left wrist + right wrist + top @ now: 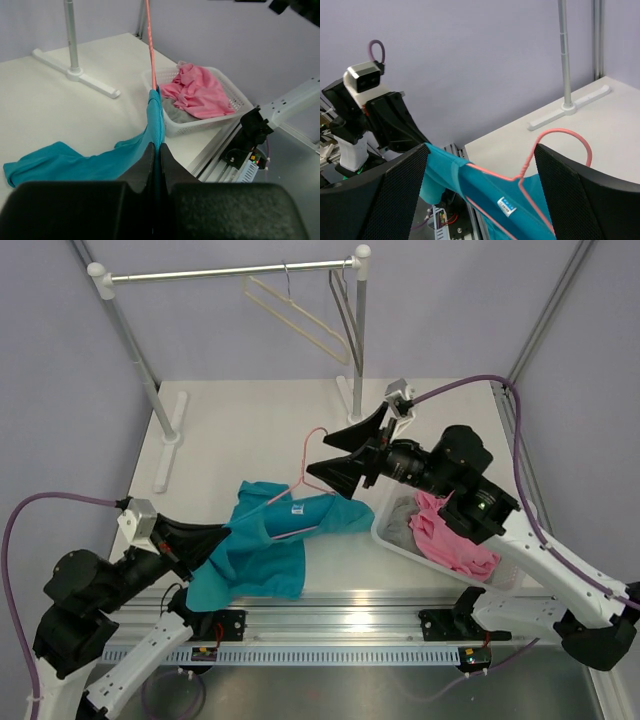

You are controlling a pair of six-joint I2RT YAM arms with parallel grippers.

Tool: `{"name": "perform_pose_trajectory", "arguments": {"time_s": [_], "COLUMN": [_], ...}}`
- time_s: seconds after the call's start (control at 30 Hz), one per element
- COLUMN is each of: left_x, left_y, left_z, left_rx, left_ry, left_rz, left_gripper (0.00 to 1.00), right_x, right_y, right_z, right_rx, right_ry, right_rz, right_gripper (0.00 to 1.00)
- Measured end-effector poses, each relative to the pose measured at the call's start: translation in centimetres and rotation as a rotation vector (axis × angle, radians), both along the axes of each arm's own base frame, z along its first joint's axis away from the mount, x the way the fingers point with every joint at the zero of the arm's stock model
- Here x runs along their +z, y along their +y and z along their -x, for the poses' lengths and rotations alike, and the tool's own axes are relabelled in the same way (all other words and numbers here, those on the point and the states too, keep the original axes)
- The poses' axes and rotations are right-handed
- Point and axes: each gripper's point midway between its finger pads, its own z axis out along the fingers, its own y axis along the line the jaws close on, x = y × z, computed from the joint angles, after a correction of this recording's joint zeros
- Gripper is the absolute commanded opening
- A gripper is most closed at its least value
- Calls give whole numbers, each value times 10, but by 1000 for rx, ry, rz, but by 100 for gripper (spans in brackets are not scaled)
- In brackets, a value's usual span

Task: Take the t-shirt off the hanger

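The left gripper (pixel 156 150) is shut tight on a fold of the teal t-shirt (pixel 75 165), pinching the cloth near the front edge of the white table (pixel 230 430). From that pinch the shirt runs up in a tight band to the thin pink hanger (pixel 149 40), and the rest of it hangs above the table. The right gripper (pixel 480 147) is wide open and holds nothing. In the right wrist view the hanger's hook (pixel 555 131) shows between its two fingers, but I cannot tell if it touches them. The pink wire goes down into the neck of the shirt, right by the small white label (pixel 506 206), so the shirt is not off yet. I think the job is about halfway done: the shirt is grabbed and pulled tight, but the hanger is loose. What is left, I think, is for the open gripper to hold the hanger while the shirt slides off. Beside the shirt sits a white basket (pixel 385 537) with a pink cloth (pixel 455 535) in it.
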Motion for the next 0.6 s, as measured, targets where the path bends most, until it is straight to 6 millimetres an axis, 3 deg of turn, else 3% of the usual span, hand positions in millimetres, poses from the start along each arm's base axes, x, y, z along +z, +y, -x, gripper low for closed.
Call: {"name": "perform_pose_trajectory", "arguments": {"time_s": [0.23, 0.6], "left_x": [-5, -11], "left_y": [0, 5], "left_z": [10, 9], "left_rx": [-31, -3], "left_ry": [-7, -7], "left_rz": [21, 22], "left_gripper": [0, 0], "right_x": [-42, -75], "right_y": [42, 62], "right_z": [-19, -33], "right_rx": [-36, -114], "right_ry": [118, 182], "right_rz": [68, 121], "right_gripper": [92, 77]}}
